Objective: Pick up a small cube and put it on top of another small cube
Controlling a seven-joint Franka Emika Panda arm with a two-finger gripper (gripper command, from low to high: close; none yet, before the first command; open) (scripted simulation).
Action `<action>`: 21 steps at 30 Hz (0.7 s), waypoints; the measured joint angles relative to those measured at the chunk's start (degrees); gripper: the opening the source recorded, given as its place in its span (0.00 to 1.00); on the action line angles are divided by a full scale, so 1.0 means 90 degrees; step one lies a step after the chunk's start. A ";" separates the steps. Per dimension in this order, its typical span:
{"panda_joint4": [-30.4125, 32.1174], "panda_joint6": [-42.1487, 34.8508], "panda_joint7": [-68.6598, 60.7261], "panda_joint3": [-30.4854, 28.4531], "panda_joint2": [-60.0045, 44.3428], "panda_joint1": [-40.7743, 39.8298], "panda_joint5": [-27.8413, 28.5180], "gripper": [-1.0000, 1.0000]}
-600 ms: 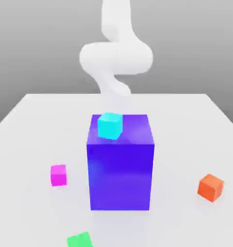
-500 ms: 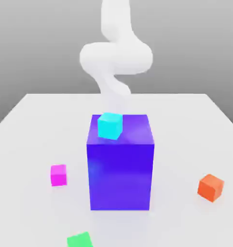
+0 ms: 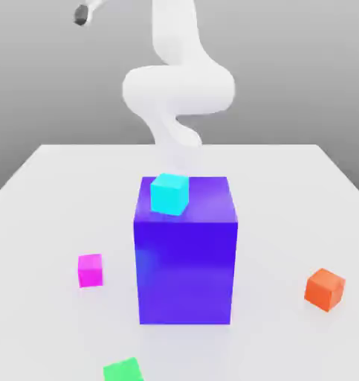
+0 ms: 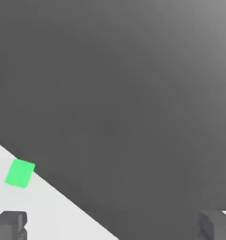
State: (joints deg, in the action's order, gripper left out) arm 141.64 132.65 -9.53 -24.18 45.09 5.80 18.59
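Pincer [image 4: 113, 226] wide open, holding nothing, I see, its tips cut off by the hand view's edge; green cube [image 3: 124, 370] cropped in the exterior view.

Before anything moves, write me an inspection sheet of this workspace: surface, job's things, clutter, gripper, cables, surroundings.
Surface: pale, plain table.
Job's things: small magenta cube on the table, at the exterior view's left of the big blue block; nothing stacked on it.
Clutter: that block, with a cyan cube on its top; orange cube at the exterior view's right; green cube near the exterior view's lower edge. Which cube is to be the base, I cannot tell.
Gripper: jaws wide apart in the hand view, nothing between them.
Cables: nothing seen.
Surroundings: plain grey backdrop; white arm beyond the block.
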 joint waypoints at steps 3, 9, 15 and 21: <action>0.0165 0.0041 -0.0890 -0.0388 -0.0045 0.0103 0.0300 0.50; 0.0498 0.0149 -0.2664 -0.1164 -0.0164 0.0318 0.0901 0.50; 0.0834 0.0287 -0.4435 -0.1954 -0.0320 0.0564 0.1500 0.50; 0.1170 0.0461 -0.6195 -0.2758 -0.0518 0.0845 0.2104 0.50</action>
State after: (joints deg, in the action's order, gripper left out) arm 152.18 136.80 -65.28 -49.00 40.43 13.41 37.53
